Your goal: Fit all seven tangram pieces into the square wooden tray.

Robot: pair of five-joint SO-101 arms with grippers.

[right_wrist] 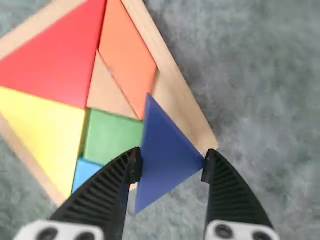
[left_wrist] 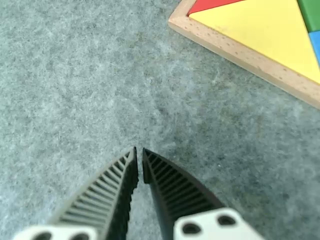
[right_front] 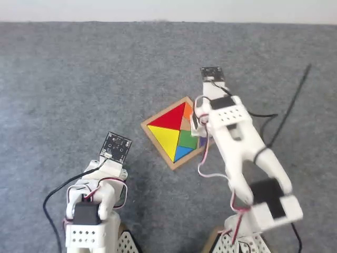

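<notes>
The square wooden tray (right_front: 158,141) lies turned like a diamond at mid-table. It holds a red triangle (right_front: 169,119), a yellow triangle (right_front: 165,138), an orange piece (right_wrist: 127,55), a green square (right_wrist: 110,137) and a light blue piece (right_wrist: 85,172). A bare wooden triangular gap (right_wrist: 107,95) shows between them. My right gripper (right_wrist: 170,165) is shut on a dark blue triangle (right_wrist: 165,150), held over the tray's right rim (right_wrist: 175,95). My left gripper (left_wrist: 139,152) is shut with nothing in it, over the carpet a short way from the tray's corner (left_wrist: 235,50).
Grey carpet (right_front: 79,79) covers the whole table around the tray. The left arm (right_front: 92,211) sits folded at the lower left. The right arm (right_front: 242,153) stretches from the lower right, with cables trailing beside it.
</notes>
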